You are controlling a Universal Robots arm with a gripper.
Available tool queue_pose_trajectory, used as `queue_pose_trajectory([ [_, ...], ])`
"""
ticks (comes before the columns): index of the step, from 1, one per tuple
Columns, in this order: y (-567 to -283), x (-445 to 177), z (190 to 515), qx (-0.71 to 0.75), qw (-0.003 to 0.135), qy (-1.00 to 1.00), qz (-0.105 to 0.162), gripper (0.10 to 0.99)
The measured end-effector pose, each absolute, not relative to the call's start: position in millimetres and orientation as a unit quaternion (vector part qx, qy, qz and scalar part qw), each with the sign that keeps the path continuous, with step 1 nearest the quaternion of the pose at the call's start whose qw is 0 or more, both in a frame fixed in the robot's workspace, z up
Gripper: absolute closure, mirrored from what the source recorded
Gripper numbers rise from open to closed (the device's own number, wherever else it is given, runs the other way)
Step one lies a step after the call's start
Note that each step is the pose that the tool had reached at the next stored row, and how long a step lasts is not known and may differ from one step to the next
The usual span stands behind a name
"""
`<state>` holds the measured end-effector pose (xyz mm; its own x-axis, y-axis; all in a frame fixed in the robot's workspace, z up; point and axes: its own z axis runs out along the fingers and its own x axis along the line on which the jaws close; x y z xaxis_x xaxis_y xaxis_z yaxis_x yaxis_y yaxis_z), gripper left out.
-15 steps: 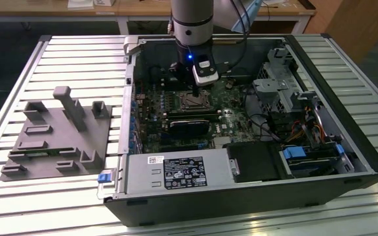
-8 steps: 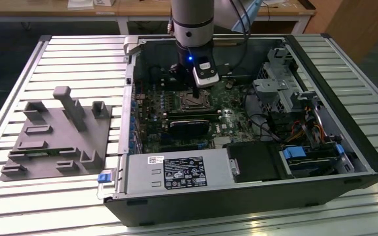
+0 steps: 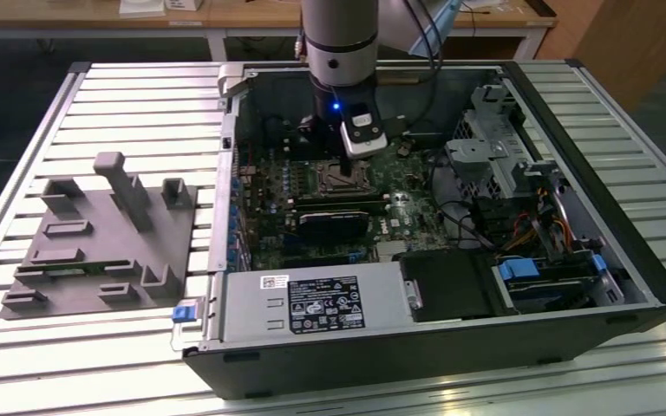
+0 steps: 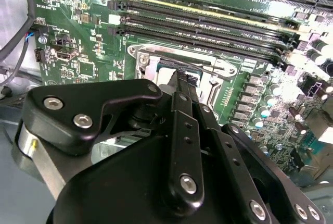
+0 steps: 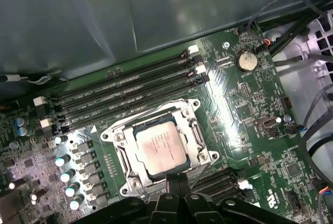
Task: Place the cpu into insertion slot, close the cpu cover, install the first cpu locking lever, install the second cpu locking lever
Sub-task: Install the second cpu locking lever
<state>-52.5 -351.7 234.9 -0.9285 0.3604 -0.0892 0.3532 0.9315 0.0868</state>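
Chip seated in socket, frame down; arm overhead.
Exterior view: your gripper (image 3: pixel 345 165) hangs over the socket (image 3: pixel 340 182) mid-board. First wrist view: chip (image 5: pixel 161 147) sits inside frame (image 5: pixel 196 139). Second wrist view: fingers (image 4: pixel 183 91) appear together, gripping nothing you can see.

A slatted metal surface (image 3: pixel 136 95) carries everything, its ribs bright under overhead light. Behind it stands a wooden bench (image 3: pixel 252 17) on white legs, over a dark floor (image 3: pixel 9 78). A brown wooden panel (image 3: pixel 645 43) rises at the exterior view's right.
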Motion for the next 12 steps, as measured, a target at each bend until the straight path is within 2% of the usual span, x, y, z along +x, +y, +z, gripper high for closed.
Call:
queue_pose_trajectory([
  [12,-366,-53,235,0.182,0.052,0.981,0.035,0.980],
])
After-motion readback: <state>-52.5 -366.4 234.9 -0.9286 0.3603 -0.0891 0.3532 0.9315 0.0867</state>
